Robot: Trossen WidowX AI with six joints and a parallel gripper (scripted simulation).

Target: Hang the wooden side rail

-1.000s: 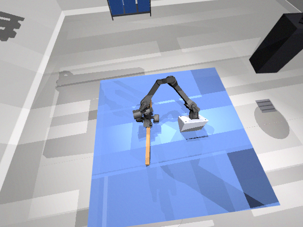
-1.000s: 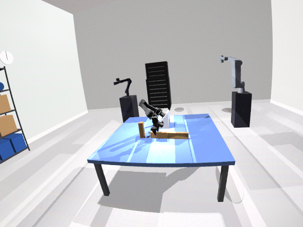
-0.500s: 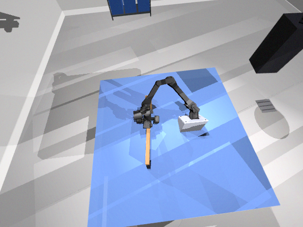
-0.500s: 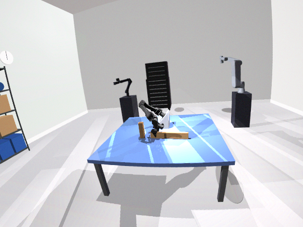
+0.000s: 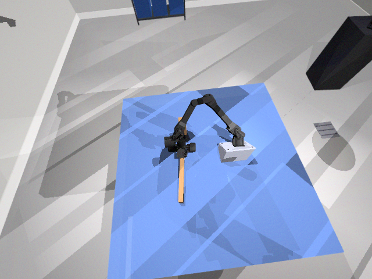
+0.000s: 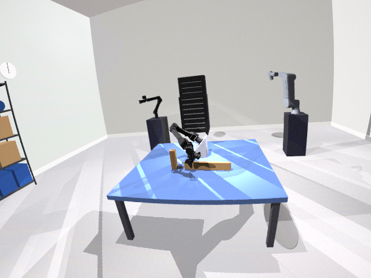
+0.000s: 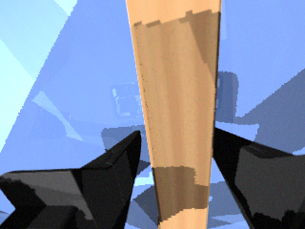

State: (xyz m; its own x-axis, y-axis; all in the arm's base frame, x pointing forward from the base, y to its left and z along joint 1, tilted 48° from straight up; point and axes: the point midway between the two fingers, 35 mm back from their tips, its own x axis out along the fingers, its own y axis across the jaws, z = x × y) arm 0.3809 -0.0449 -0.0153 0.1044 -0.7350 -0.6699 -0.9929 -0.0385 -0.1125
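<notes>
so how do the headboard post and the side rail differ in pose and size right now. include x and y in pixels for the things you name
The headboard post [image 5: 180, 119] [image 6: 173, 159] stands upright, while the side rail [image 5: 181, 181] [image 6: 214, 165] [image 7: 181, 95] lies lengthwise. The rail is clearly longer than the post is tall. The rail runs between the open fingers of the end effector [image 5: 181, 153] [image 6: 188, 165] [image 7: 177, 131]; the post stands outside them. Both are light brown wood.

Blue table [image 5: 228, 192] [image 6: 195, 191] [image 7: 95, 57] before pale grey walls [image 5: 36, 60] [image 6: 215, 44].
</notes>
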